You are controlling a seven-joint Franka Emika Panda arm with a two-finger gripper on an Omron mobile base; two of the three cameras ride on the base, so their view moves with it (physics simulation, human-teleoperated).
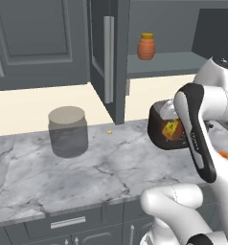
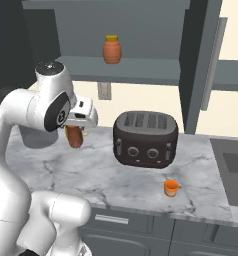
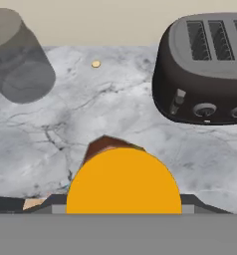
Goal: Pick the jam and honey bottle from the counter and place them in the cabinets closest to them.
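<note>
You hold the honey bottle (image 2: 74,136) in the gripper (image 2: 77,131), above the worktop (image 1: 111,167) and to the left of the toaster (image 2: 145,138); in the hand view its yellow cap (image 3: 123,182) sits right at the camera. The jaws seem to pinch the bottle just under the cap, but the contact itself is hidden, so I am not fully sure how firm it is. If the grip is shallow, the bottle can slip or swing when you lift it to the cabinet shelf (image 2: 141,65). The open cabinet door (image 1: 108,57) stands near the path and the round orange pot (image 2: 112,50) already stands on the shelf; a wide swing can hit either. The jam (image 2: 171,188) waits near the front edge of the worktop, right of the toaster.
</note>
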